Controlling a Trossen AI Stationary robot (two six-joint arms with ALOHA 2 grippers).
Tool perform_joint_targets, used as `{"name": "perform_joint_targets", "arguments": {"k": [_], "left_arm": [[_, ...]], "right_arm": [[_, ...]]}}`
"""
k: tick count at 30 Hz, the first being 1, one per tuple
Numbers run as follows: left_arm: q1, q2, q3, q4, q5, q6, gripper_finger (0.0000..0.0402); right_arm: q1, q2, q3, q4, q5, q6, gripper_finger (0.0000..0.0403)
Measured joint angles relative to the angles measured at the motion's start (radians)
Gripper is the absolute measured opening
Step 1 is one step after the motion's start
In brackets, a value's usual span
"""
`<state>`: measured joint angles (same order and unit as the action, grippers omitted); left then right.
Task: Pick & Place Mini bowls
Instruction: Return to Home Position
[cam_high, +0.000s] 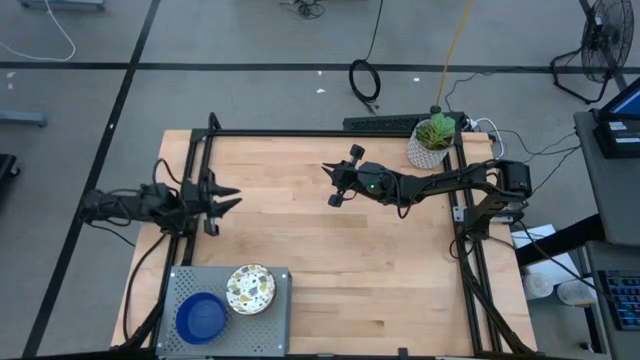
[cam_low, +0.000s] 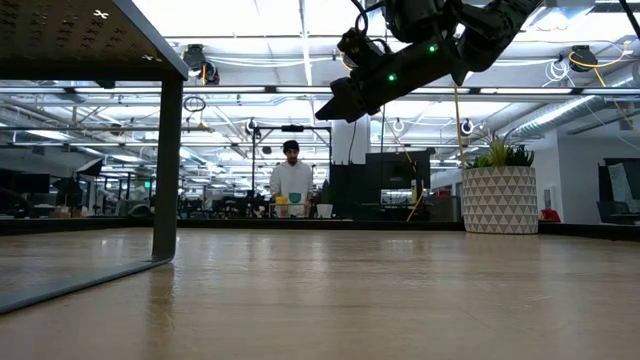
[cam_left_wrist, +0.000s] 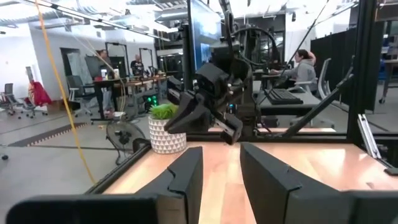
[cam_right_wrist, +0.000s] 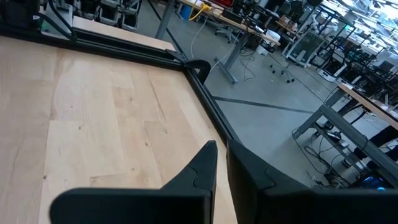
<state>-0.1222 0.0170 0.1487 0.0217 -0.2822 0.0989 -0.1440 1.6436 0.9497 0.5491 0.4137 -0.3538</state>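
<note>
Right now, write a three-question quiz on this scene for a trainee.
1. On the grey shelf, which sits nearer the left edge of the table: the blue bowl or the speckled bowl?
2. True or false: the left gripper, by the table's left edge, is shut on a bowl.
3. The right gripper, raised over mid-table, holds: A) a blue bowl; B) a speckled bowl; C) nothing.
Key: 1 the blue bowl; 2 false, it is open and empty; 3 C.
</note>
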Motion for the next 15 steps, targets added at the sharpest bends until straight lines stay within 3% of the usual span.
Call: {"name": "perform_joint_targets", "arguments": {"k": [15], "left_arm": [[0.031, 0.000, -0.069, 0.061, 0.058, -0.057, 0.0113]], "right_arm": [[0.000, 0.000, 0.000, 0.000, 0.000, -0.001, 0.0023]]}}
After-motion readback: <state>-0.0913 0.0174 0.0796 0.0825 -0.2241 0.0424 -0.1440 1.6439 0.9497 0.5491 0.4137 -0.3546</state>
